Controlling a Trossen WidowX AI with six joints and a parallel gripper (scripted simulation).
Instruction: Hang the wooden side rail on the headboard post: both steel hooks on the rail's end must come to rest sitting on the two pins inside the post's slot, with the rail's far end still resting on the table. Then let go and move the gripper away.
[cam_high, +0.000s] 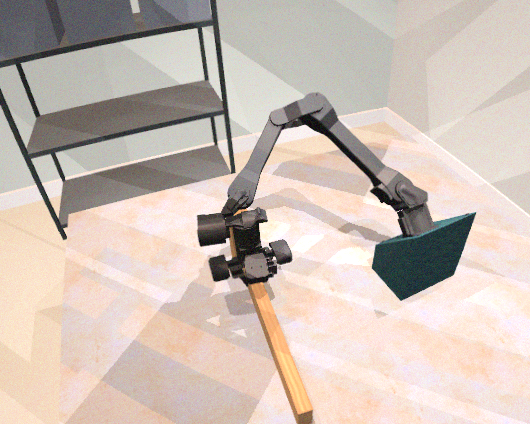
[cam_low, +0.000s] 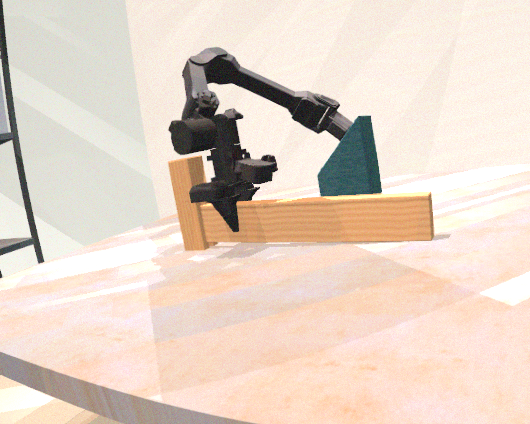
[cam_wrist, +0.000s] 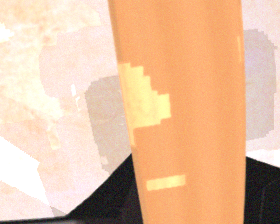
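Note:
The wooden side rail (cam_high: 282, 350) (cam_low: 340, 220) (cam_wrist: 185, 60) stands on its narrow edge, long and nearly level, with its far end resting on the table. Its near end meets the face of the upright headboard post (cam_low: 187, 200) in the exterior view, with no clear gap showing. My gripper (cam_low: 239, 214) (cam_wrist: 169, 155) is shut on the rail close to the post, one finger on each side. The steel hooks, the slot and the pins are hidden in all views, so I cannot tell whether the hooks sit on the pins.
The arm's base is at a dark teal angled block (cam_high: 425, 260) (cam_low: 350, 165), behind the rail in the exterior view. The table's rounded edge (cam_low: 100, 392) runs along the front there. A dark metal shelf unit (cam_high: 125, 117) stands at the back left in the top view.

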